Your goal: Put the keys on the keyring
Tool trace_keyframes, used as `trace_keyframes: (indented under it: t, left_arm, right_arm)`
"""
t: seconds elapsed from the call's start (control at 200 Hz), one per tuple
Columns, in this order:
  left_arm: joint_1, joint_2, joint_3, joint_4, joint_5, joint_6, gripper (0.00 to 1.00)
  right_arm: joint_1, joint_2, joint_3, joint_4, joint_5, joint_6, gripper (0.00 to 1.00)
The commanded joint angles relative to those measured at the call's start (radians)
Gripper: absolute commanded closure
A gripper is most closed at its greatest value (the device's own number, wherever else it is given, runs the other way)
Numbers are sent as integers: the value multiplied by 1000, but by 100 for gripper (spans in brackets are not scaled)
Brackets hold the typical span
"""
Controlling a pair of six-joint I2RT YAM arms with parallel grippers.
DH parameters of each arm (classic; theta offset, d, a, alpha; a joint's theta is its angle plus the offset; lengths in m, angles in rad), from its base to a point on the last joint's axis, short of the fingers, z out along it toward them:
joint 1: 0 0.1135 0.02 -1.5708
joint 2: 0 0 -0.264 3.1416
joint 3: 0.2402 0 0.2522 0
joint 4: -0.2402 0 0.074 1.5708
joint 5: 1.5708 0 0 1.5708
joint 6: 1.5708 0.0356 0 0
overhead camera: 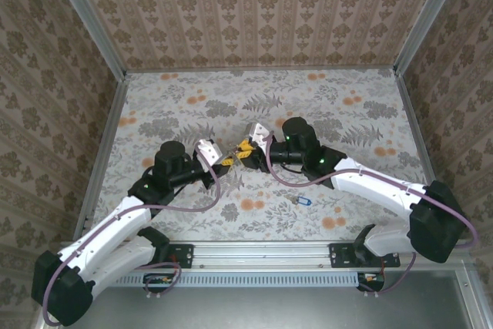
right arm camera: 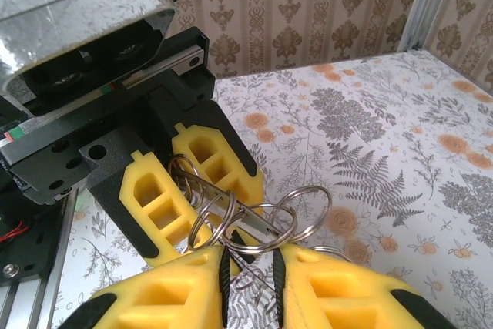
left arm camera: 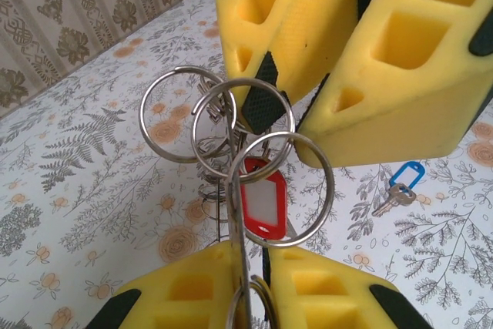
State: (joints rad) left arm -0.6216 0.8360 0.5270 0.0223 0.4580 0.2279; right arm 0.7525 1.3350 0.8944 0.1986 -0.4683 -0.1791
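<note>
Mid-table, the left gripper [overhead camera: 223,161] pinches the keyring cluster [left arm camera: 231,152], with a red key tag [left arm camera: 263,204] dangling from it. The right gripper [overhead camera: 245,150] sits at its 2 o'clock with fingers narrow; I cannot tell whether it grips. A blue key [overhead camera: 302,201] lies at 4 o'clock.

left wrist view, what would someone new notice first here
Two chunky yellow claws face each other above the flowery table, the left claw at the bottom and the right claw at the top. Between them hangs a tangle of silver rings with a red tag in it. A blue-headed key lies alone on the table to the right.
</note>
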Motion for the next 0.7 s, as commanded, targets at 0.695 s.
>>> trace_keyframes:
  t: [0.695]
  left_arm:
    - [-13,-26,-2,3,9,61,100]
  right_arm:
    - [-27,39,59,-71,-84,34,87]
